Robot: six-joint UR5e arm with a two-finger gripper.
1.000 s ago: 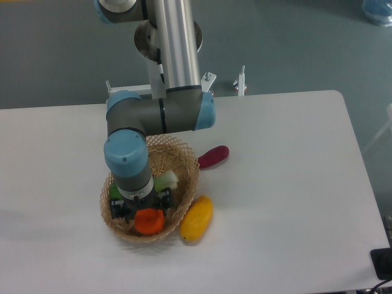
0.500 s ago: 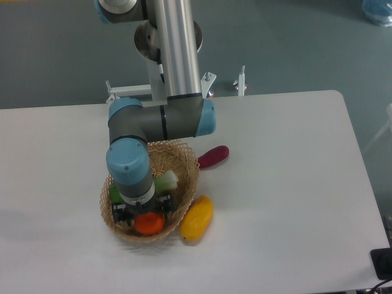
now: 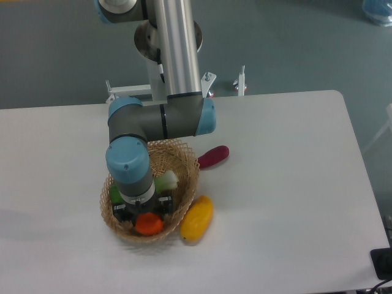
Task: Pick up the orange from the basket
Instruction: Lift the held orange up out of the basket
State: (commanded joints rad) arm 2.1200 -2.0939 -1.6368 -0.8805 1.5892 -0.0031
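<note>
The orange lies in the front part of the tan wicker basket on the white table. My gripper points straight down into the basket, right over the orange. Its black fingers stand on either side of the fruit, and the jaws look open around it. The wrist hides the orange's top. A green and white vegetable lies in the basket just behind the gripper.
A yellow mango-like fruit lies on the table against the basket's front right rim. A dark red fruit lies on the table behind the basket to the right. The table's front edge is near the basket.
The gripper has come down lower over the orange, so less of the orange shows. The basket and the other fruits have not moved.
</note>
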